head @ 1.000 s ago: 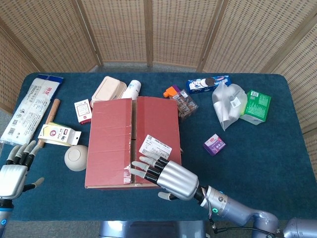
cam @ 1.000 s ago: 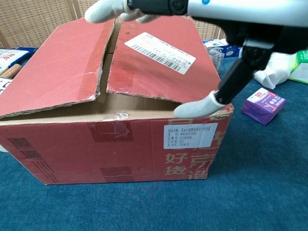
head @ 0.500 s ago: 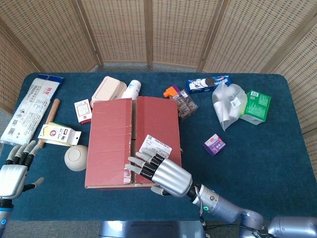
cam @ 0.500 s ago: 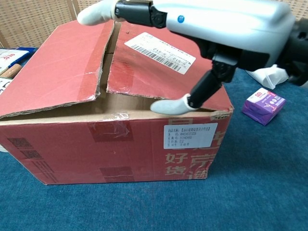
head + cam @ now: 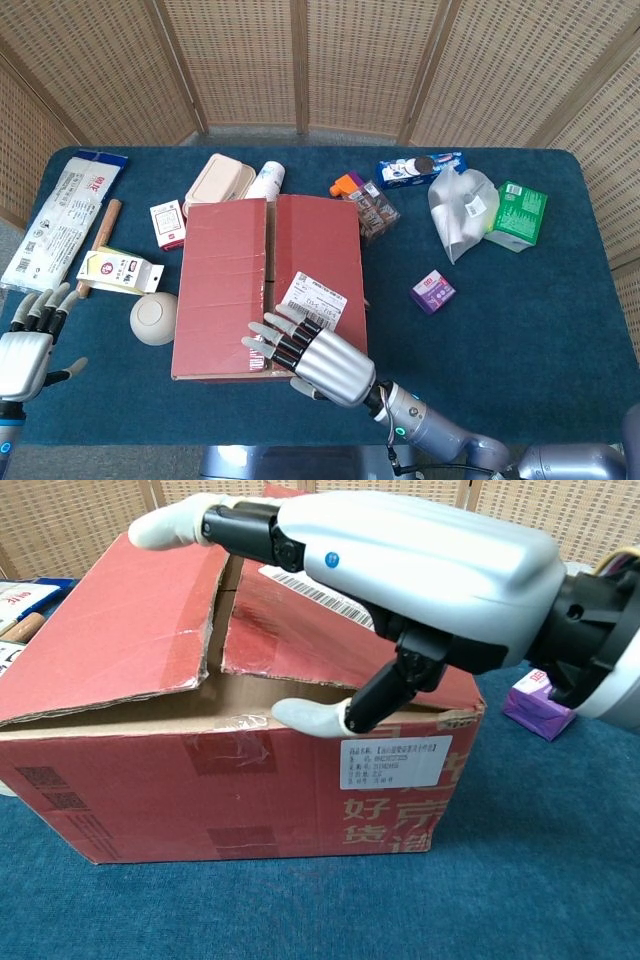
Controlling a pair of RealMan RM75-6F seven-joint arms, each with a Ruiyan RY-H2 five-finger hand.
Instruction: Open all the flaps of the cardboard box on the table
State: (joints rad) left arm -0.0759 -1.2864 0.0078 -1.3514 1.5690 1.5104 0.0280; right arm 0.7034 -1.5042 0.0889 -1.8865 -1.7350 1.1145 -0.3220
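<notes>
The red cardboard box (image 5: 225, 290) stands mid-table, its two top flaps lying nearly flat with a seam between them. In the chest view the left flap (image 5: 120, 620) and the right flap (image 5: 300, 640), which carries a white label, both sit slightly raised at the near edge. My right hand (image 5: 312, 352) hovers over the box's near edge with its fingers spread and holds nothing. Its fingers (image 5: 170, 525) reach over the seam, and its thumb (image 5: 310, 717) lies by the front rim under the right flap. My left hand (image 5: 27, 345) is open at the table's near-left corner, away from the box.
Left of the box are a white bowl (image 5: 153, 317), a small carton (image 5: 118, 270), a wooden stick (image 5: 100, 240) and a long white packet (image 5: 62, 215). Behind it stand a beige lunch box (image 5: 218, 182) and a cup (image 5: 265, 180). A purple box (image 5: 432, 292), a plastic bag (image 5: 460, 210) and a green pack (image 5: 520, 213) lie to the right.
My right hand has slid left along the box's near edge, toward the seam, and its thumb has moved left along the front rim. The left hand and the flaps have not moved.
</notes>
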